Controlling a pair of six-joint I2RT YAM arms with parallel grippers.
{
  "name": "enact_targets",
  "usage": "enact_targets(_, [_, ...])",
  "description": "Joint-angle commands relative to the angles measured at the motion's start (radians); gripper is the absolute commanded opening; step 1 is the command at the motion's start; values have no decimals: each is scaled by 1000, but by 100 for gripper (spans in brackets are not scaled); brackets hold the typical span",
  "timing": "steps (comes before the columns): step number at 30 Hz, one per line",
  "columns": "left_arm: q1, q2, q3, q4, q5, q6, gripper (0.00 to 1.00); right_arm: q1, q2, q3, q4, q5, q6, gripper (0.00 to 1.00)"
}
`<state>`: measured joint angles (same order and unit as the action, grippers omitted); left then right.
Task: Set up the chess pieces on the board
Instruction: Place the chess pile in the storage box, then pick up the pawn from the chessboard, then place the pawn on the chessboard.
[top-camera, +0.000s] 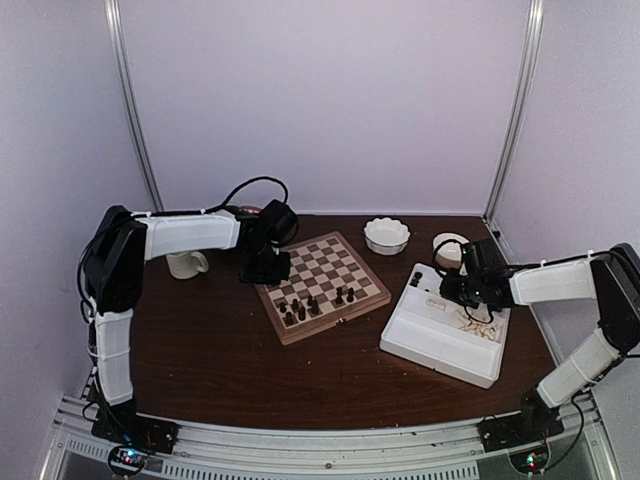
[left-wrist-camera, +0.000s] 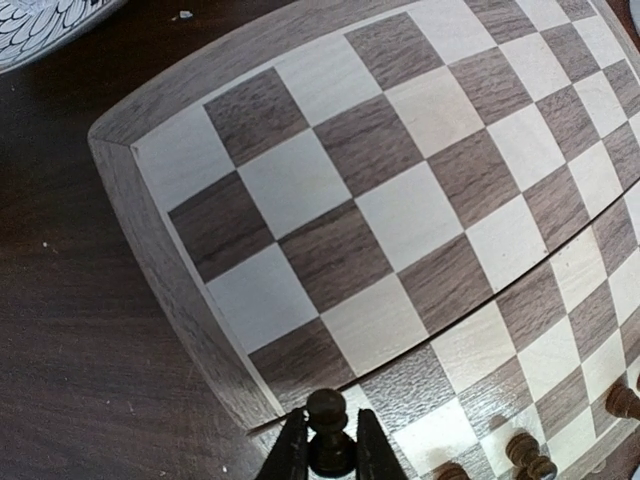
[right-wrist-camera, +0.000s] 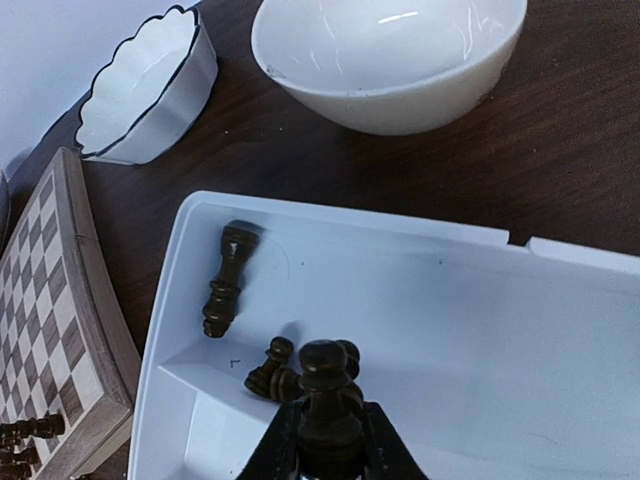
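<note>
The checkered board (top-camera: 331, 326) lies at the table's centre, with several dark chess pieces (top-camera: 300, 309) standing along its near edge. My left gripper (top-camera: 268, 268) hovers over the board's left corner. In the left wrist view it (left-wrist-camera: 331, 416) is shut on a dark pawn (left-wrist-camera: 328, 408), above the board's edge (left-wrist-camera: 170, 290). My right gripper (top-camera: 446, 290) is over the white tray (top-camera: 440, 352). In the right wrist view it (right-wrist-camera: 330, 408) is shut on another dark piece (right-wrist-camera: 324, 372). Below it in the tray (right-wrist-camera: 500, 330) lie a taller dark piece (right-wrist-camera: 225, 282) and two small dark pawns (right-wrist-camera: 272, 366).
A scalloped white bowl (top-camera: 386, 236) and a round white bowl (top-camera: 450, 247) stand behind the tray. A white mug (top-camera: 186, 264) sits left of the board. Pale pieces (top-camera: 482, 326) lie in the tray's right part. Metal posts rise at the back corners.
</note>
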<state>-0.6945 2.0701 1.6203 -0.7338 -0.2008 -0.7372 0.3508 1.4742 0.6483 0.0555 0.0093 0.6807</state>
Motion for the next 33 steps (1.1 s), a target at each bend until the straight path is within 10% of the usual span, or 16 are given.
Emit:
enact_targets(1, [4, -57, -28, 83, 17, 31, 10, -34, 41, 52, -26, -60, -14, 28])
enact_targets(9, [4, -72, -56, 145, 23, 54, 10, -41, -18, 72, -79, -55, -49, 55])
enact_targets(17, [3, -133, -122, 310, 97, 195, 9, 25, -174, 66, -15, -273, -154, 52])
enact_targets(33, [3, -263, -482, 897, 297, 582, 4, 209, 19, 240, 54, -525, -198, 47])
